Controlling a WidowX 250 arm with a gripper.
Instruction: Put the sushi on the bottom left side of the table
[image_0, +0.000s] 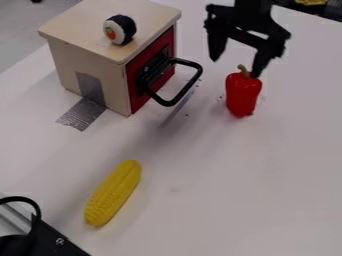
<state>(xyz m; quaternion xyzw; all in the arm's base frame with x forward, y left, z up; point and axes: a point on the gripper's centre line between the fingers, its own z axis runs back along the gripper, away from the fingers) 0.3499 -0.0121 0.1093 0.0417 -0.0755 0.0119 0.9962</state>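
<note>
The black gripper (235, 67) hangs at the upper right, its two fingers spread apart with nothing held between them. One fingertip is close to the top of the red pepper; whether they touch I cannot tell. A sushi roll (119, 29), black around the outside with a white, orange and green end, rests on top of the wooden box at the upper left, well to the left of the gripper. The white table (220, 190) extends below and to the right of the box.
The wooden box (73, 22) has a red door with a black handle (190, 86) sticking out toward the gripper. Silver tape (82, 114) holds it down. A red pepper (242, 94) stands under the gripper. Yellow corn (113, 193) lies lower left, near a black-and-metal fixture (50, 239) in the corner.
</note>
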